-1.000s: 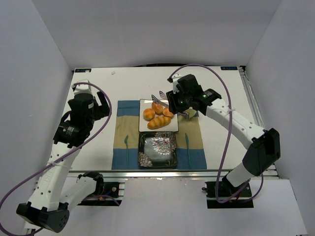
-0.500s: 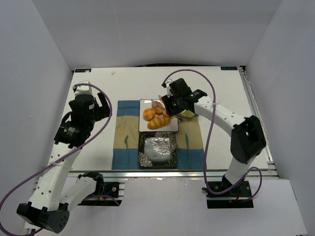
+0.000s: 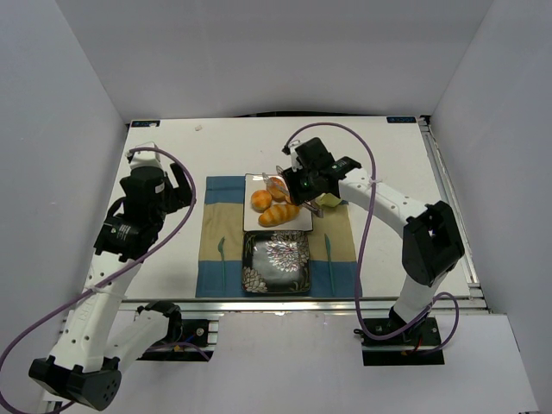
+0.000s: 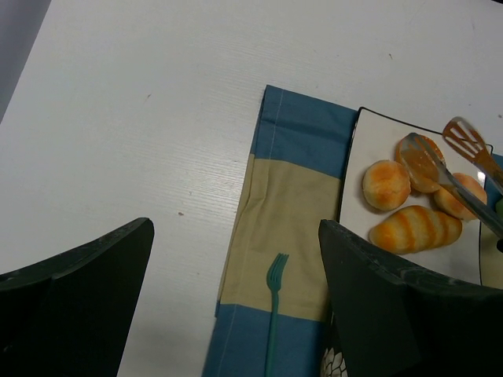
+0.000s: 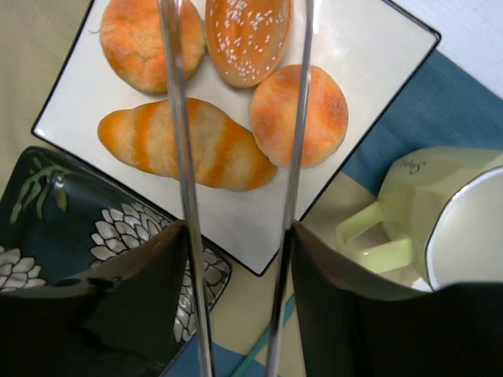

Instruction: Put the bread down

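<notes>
Several orange bread rolls lie on a white square plate (image 3: 301, 223): a sesame bun (image 5: 247, 35), a round bun (image 5: 141, 39), another round bun (image 5: 302, 114) and a long striped roll (image 5: 185, 145). My right gripper (image 3: 312, 177) is half open, holding metal tongs (image 5: 178, 157). The tongs' two arms stand apart, one on each side of the sesame bun. In the wrist view the right gripper (image 5: 236, 243) is above the plate's near edge. A dark patterned plate (image 3: 276, 263) lies just in front, with no bread on it. My left gripper (image 3: 178, 184) is open and holds nothing, left of the placemat.
A blue and tan placemat (image 3: 220, 233) lies under both plates. A teal fork (image 4: 273, 314) lies on its left part, and another teal utensil (image 3: 329, 252) on its right. A pale green mug (image 5: 440, 228) stands right of the white plate, close to the tongs.
My right gripper has moved left and lower with the tongs, bringing their tips over the bread on the white plate. The left arm has not moved.
</notes>
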`<act>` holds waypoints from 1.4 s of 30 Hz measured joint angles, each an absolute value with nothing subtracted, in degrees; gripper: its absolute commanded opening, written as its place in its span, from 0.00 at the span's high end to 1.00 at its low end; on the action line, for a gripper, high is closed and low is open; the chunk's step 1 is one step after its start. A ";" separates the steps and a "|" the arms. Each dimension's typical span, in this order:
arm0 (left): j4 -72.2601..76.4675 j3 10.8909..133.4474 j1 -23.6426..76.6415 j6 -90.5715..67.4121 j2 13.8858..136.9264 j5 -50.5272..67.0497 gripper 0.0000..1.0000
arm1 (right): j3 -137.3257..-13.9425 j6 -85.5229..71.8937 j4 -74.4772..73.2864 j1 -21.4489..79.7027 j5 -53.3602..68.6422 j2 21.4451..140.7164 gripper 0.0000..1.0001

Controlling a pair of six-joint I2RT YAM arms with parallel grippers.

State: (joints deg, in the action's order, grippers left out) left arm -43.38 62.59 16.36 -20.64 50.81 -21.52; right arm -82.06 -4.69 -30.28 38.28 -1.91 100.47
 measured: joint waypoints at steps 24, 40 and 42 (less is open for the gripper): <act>-43.53 62.59 16.36 -21.08 49.58 -21.52 0.02 | -83.09 -5.39 -32.16 38.28 -1.13 100.44 0.61; -43.51 62.59 16.36 -21.08 49.63 -21.52 0.02 | -97.14 -6.04 -37.21 37.89 -0.01 100.55 0.73; -43.51 62.59 16.36 -21.08 49.67 -21.52 0.02 | -99.37 -6.02 -37.26 37.89 -0.01 99.79 0.72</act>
